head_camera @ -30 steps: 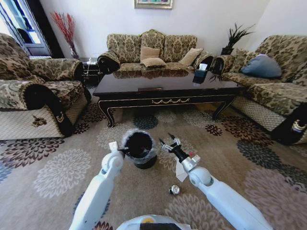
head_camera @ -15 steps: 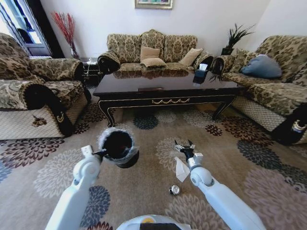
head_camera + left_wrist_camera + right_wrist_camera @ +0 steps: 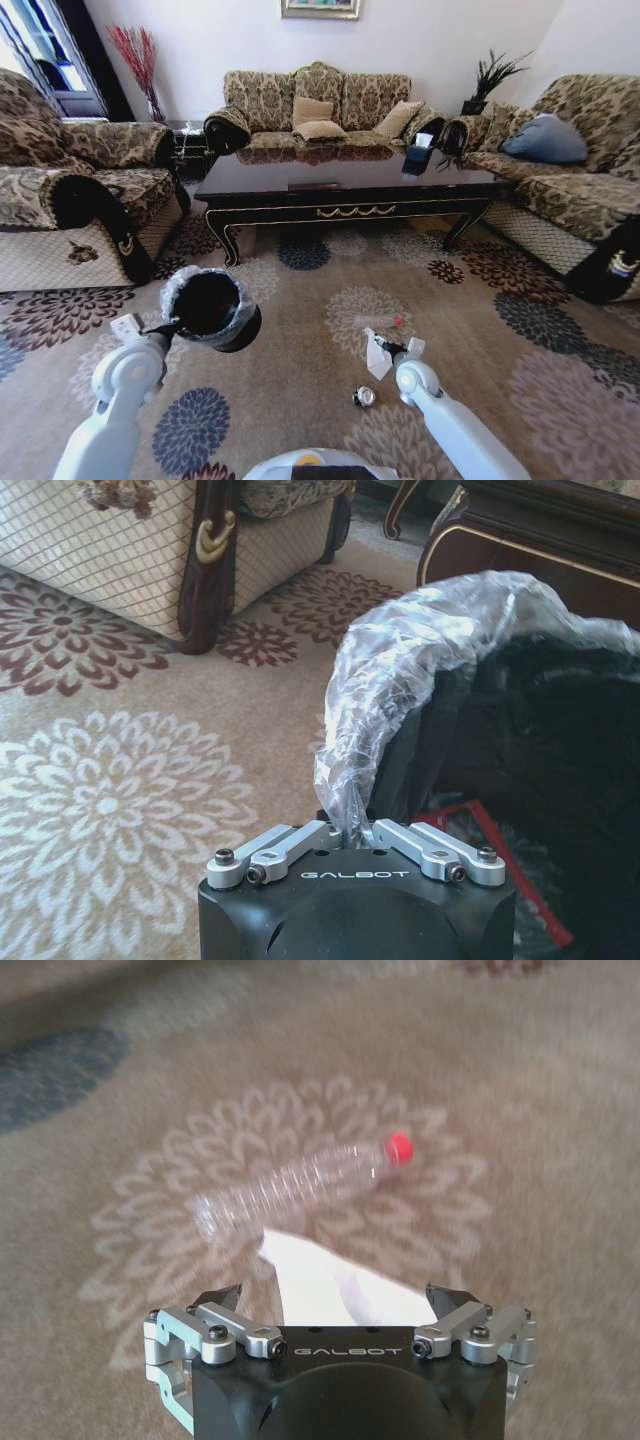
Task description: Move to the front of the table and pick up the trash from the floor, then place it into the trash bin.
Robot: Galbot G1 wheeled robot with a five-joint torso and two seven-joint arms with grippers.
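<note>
Your right gripper point(image 3: 335, 1305) hangs low over the carpet point(image 3: 480, 300) with its fingers spread apart, and the folded white paper point(image 3: 335, 1285) sits right between them. The clear bottle with the red cap point(image 3: 300, 1185) lies just past the paper, at about 12 o'clock from the gripper in the wrist view, cap end toward 1 o'clock. In the head view the small silvery can point(image 3: 365, 397) rests at roughly 7 o'clock from the paper, near but apart.

Your left gripper point(image 3: 350, 832) is pinched together on the crinkled plastic liner at the rim of the black trash bin point(image 3: 208, 305) — the bin is lifted off the floor and tilted, over at 9 o'clock from the litter and well apart from it.

Open carpet surrounds the litter on all sides. The dark glossy table point(image 3: 345, 180) stands at 12 o'clock, and sofas line the room at 9, 12 and 3 o'clock — all well clear of both arms.
</note>
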